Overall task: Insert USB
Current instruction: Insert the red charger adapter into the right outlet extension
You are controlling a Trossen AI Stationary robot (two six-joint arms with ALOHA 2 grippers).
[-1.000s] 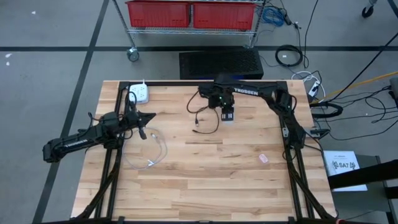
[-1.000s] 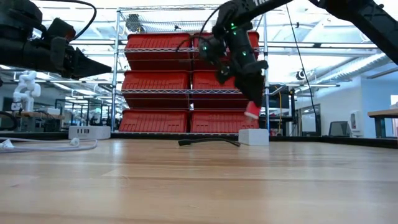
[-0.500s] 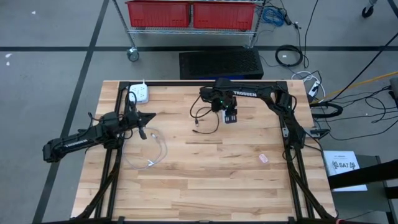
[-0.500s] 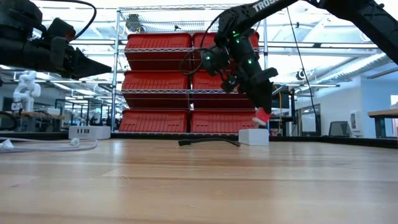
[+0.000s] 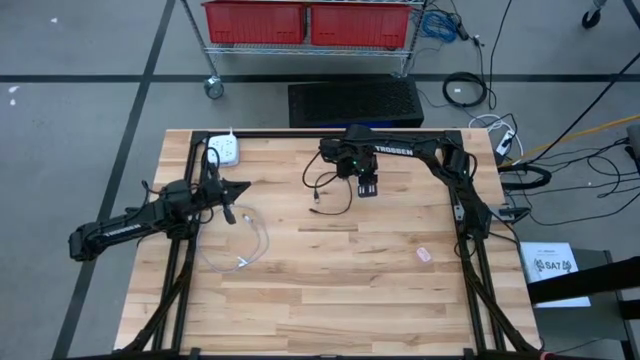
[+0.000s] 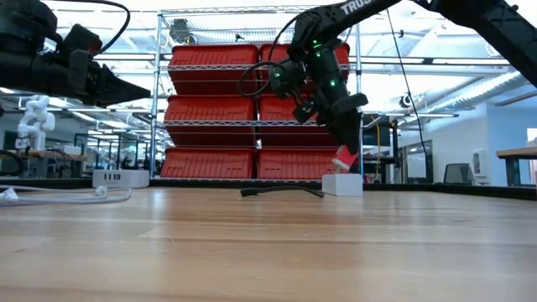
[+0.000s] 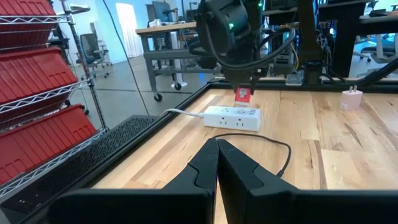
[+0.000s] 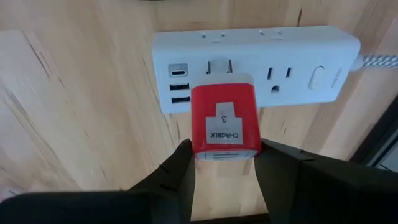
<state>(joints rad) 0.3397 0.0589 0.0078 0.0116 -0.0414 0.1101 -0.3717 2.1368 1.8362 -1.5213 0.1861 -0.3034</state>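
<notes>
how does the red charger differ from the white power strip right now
The red charger is a small red block held off the table in the right gripper, prongs aimed downward; the white power strip is long, white and lies flat on the table. The charger bears a printed label; the strip shows outlets and USB ports. Both are boxy plastic.

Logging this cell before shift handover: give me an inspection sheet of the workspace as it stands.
Surface: wooden table, mostly bare.
Job's things: red charger held over white power strip, prongs not yet in.
Clutter: small pink item; second strip at the back left.
Grippers: right gripper shut on the charger; left gripper shut, empty, waiting at the left.
Cables: black cable; white cable.
Surroundings: red bins on racks.
</notes>
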